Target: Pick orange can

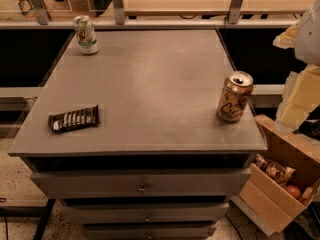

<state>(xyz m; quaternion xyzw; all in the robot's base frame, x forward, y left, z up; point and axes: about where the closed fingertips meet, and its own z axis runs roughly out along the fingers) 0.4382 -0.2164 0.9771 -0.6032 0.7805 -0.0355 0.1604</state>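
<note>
The orange can (235, 97) stands upright near the right front corner of the grey cabinet top (150, 79). It has a golden-orange body with dark script and an open silver top. My gripper (288, 36) shows as pale yellow and white parts at the right edge of the view. It is above and to the right of the can, beyond the cabinet's edge and apart from the can. It holds nothing that I can see.
A white-and-green can (86, 34) stands at the far left corner. A dark snack bar wrapper (74, 119) lies at the front left. An open cardboard box (280, 184) with snacks sits on the floor at the right. Drawers (142, 186) face me below the top.
</note>
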